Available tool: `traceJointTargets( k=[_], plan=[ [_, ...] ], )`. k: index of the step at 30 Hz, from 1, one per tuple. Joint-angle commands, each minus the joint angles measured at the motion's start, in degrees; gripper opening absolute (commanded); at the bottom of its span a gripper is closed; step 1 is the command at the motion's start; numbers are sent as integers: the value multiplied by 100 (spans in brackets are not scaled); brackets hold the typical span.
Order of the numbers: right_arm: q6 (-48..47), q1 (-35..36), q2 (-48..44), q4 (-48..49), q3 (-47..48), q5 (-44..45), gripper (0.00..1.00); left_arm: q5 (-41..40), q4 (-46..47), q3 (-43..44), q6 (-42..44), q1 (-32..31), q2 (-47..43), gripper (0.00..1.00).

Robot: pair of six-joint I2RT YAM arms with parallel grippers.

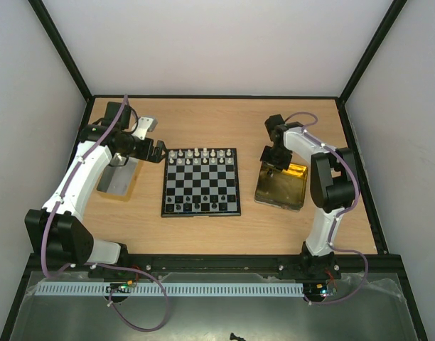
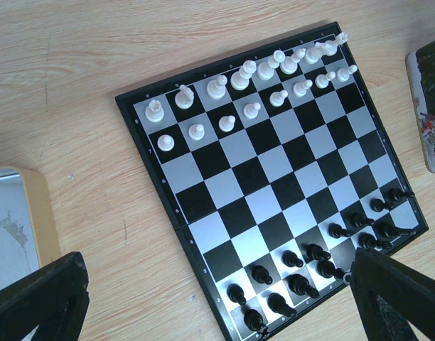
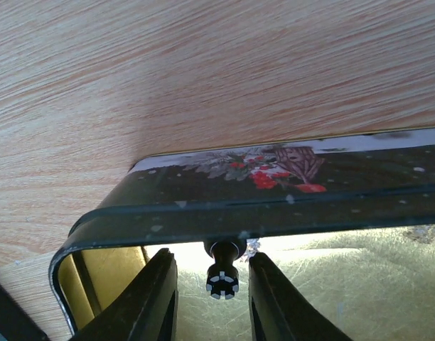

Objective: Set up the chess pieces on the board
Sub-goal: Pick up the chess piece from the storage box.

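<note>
Right gripper, to the right of the board, is straddling a black rook in the gold tray (jaws partly parted, gaps visible both sides). Left gripper, at the board's left edge, is gaping wide, holding nothing.

**Free room and obstacles.** Board: white pieces crowd the two far ranks and black pieces the two near ranks. The four middle ranks lie open from above. Bare strips of bench flank the board, bounded left by the silver tray and right by the gold tray. Right hand, fingers parted, straddles a lone black piece. The tray wall stands directly ahead.
</note>
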Motion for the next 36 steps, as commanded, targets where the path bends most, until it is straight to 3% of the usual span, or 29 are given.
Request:
traceJointTargets(
  k=[1,15,19,28,36],
  plan=[
    [-49,-40,82,72,-61,62,25,73,-23,19,9,45,-2,100],
    [-84,-43,53,123,-204,108,16,97,-13,16,9,45,-14,100],
    [-92,-48,69,118,-234,114,3,102,-9,36,2,45,0,100],
    [-79,55,-643,-295,-264,63,2,130,9,36,-8,45,-13,100],
    [288,1018,-1590,-885,-362,127,2,169,18,52,-13,46,-8,100]
  ],
)
